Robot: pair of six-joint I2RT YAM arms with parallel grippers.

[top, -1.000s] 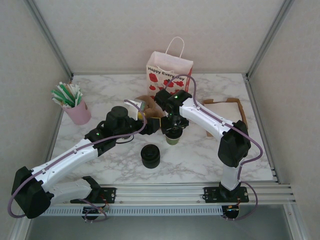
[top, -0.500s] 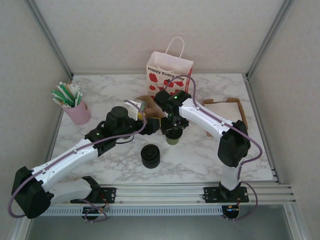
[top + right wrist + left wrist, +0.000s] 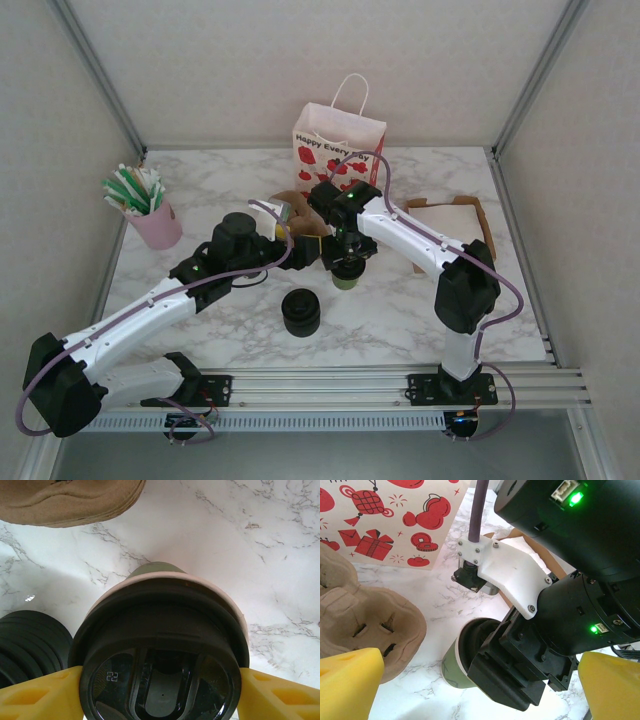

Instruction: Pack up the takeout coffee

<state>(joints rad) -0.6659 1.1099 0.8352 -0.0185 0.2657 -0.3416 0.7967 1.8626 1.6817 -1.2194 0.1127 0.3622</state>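
The takeout coffee stands on the marble table, a greenish paper cup with a white rim. A round black lid sits on top of it, and the white rim shows behind the lid's far edge. My right gripper comes down from above, its yellow fingers pressed on both sides of the lid. My left gripper hovers just left of the cup, its yellow fingers wide apart with nothing held.
A paper bag with red prints stands open behind the cup. A brown pulp cup carrier lies to the cup's left. A squat black stack of lids sits in front, a pink holder of straws far left, flat cardboard right.
The right wrist has stayed in place over the cup. The left arm has stayed still.
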